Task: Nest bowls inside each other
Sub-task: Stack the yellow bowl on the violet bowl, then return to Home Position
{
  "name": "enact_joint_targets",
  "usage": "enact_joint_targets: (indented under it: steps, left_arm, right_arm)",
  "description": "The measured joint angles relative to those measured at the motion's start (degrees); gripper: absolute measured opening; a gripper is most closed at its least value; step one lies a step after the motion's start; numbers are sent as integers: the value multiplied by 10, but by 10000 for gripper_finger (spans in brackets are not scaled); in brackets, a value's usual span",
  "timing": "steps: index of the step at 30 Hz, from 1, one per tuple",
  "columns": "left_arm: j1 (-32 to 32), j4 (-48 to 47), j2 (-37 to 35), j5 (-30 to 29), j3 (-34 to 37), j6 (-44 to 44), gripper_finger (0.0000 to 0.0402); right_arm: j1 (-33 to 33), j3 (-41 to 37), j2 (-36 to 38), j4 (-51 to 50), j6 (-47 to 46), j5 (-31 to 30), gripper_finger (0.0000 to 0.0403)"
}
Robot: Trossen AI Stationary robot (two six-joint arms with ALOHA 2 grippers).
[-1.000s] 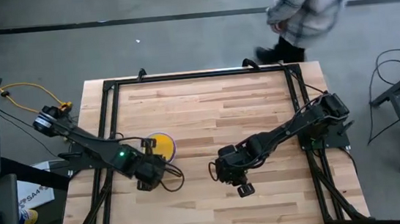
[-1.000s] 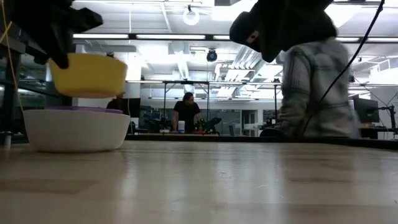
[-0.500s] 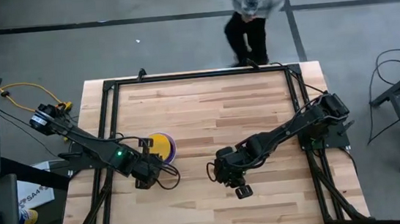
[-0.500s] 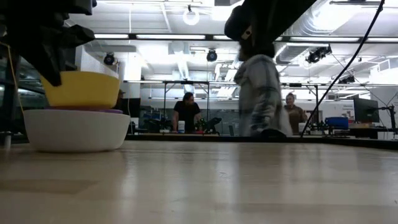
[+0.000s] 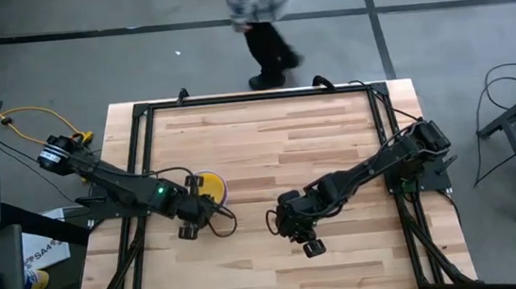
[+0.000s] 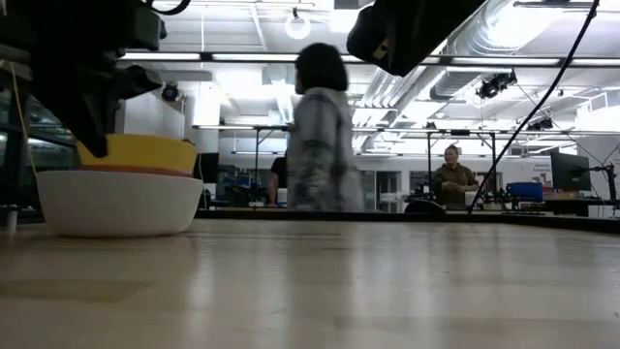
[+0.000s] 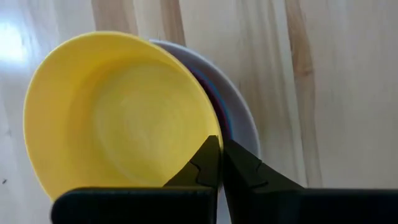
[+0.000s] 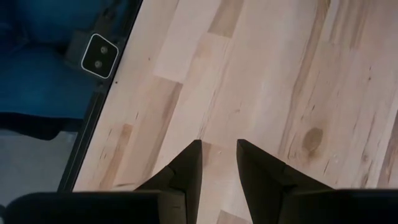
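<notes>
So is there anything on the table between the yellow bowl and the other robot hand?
No, just bare wood. In the high view nothing lies between the yellow bowl and the right gripper.

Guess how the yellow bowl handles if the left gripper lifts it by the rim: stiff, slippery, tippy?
Probably stiff: the yellow bowl keeps a clean round rim with the left gripper shut on its edge. Likely light, being thin-walled. Its glossy surface may slip, and a one-sided rim pinch could let it tilt; it already sits slightly askew in the white bowl.
</notes>
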State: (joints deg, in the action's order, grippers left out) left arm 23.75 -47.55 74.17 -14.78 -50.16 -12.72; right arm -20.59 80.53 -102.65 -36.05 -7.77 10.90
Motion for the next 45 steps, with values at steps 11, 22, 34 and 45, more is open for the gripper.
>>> enact_joint_targets:
  steps: [11, 22, 34, 45]
  left_arm:
    - [-20, 28, 0, 3, 2, 20, 52]
    - [-20, 27, 0, 3, 2, 7, 59]
    - [-20, -7, 0, 2, -53, 20, 59]
    - [-20, -39, 0, 1, -82, 20, 58]
  right_arm:
    - [-1, 0, 0, 1, -2, 2, 94]
    - [-1, 0, 0, 3, -1, 2, 94]
    - [-1, 0, 0, 6, -1, 2, 94]
    - [4, 0, 5, 75, 5, -4, 94]
